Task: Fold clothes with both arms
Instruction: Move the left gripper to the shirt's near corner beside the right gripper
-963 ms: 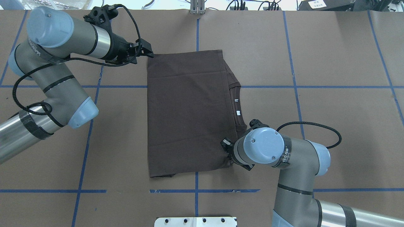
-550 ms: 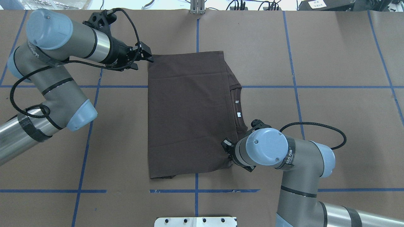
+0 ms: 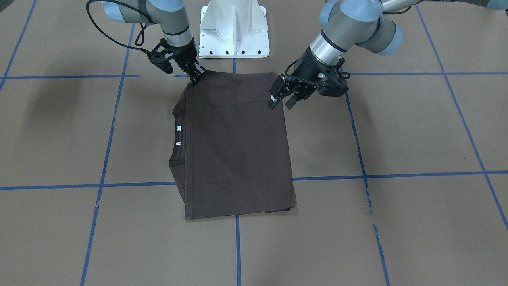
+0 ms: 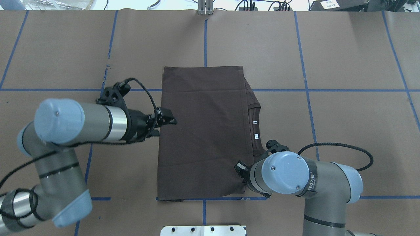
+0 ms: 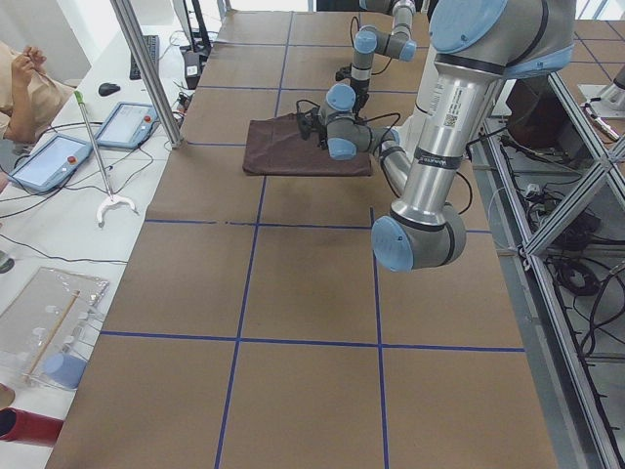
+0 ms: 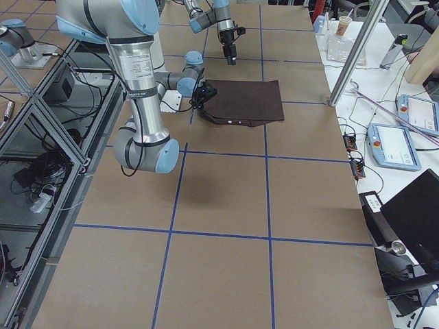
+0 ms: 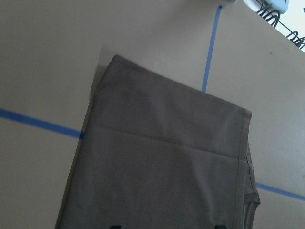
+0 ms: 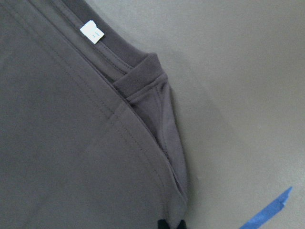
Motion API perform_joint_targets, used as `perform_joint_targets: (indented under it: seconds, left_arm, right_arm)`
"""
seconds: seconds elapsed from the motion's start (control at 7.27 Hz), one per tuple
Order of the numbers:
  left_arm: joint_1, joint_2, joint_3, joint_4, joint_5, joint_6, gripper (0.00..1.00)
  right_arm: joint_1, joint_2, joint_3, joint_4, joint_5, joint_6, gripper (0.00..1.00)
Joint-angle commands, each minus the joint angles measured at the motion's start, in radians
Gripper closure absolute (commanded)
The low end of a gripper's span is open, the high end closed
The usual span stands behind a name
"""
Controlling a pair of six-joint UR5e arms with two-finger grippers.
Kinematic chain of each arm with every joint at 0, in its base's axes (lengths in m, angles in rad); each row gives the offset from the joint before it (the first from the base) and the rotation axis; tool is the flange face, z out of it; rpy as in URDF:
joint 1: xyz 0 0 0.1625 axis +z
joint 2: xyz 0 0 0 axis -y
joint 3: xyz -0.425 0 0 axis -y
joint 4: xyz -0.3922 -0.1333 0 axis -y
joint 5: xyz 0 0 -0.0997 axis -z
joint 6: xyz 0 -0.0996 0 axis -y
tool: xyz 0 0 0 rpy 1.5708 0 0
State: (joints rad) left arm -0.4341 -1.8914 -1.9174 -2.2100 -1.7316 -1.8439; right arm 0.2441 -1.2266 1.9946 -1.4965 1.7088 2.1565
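Note:
The dark brown T-shirt (image 4: 203, 131) lies folded into a tall rectangle on the brown table, its collar and white neck labels (image 4: 255, 123) on its right side. My left gripper (image 4: 170, 120) is open and empty, raised over the shirt's left edge; the front view (image 3: 281, 104) shows its fingers spread. My right gripper (image 3: 197, 77) is shut on the shirt's near right corner, by the sleeve fold (image 8: 162, 109). In the overhead view my right wrist (image 4: 282, 173) hides that gripper. The left wrist view shows the shirt's far end (image 7: 162, 167).
The white pedestal base (image 3: 234, 28) stands at the table's near edge. Blue tape lines (image 4: 328, 90) grid the brown table cover. An operators' bench with tablets (image 5: 49, 161) and a metal post (image 5: 146, 68) runs along the far side.
My left gripper left the shirt's far left corner and moved back toward me along the left edge. The shirt has shifted toward me and slightly right, with my right gripper.

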Motion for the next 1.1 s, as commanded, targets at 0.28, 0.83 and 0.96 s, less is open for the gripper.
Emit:
perform_joint_targets:
  seconds: [0.28, 0.83, 0.96]
  left_arm:
    - [0.259, 0.106, -0.015, 0.027, 0.176, -0.191, 0.24]
    - [0.321, 0.107, -0.008, 0.055, 0.213, -0.225, 0.49]
    - [0.321, 0.107, -0.011, 0.055, 0.213, -0.225, 0.49]
  right_arm:
    - [-0.005, -0.01, 0.004, -0.004, 0.0, 0.0, 1.0]
    - [-0.005, -0.01, 0.006, -0.004, 0.002, 0.0, 1.0]
    - [-0.003, -0.01, 0.006, -0.004, 0.002, 0.0, 1.0]
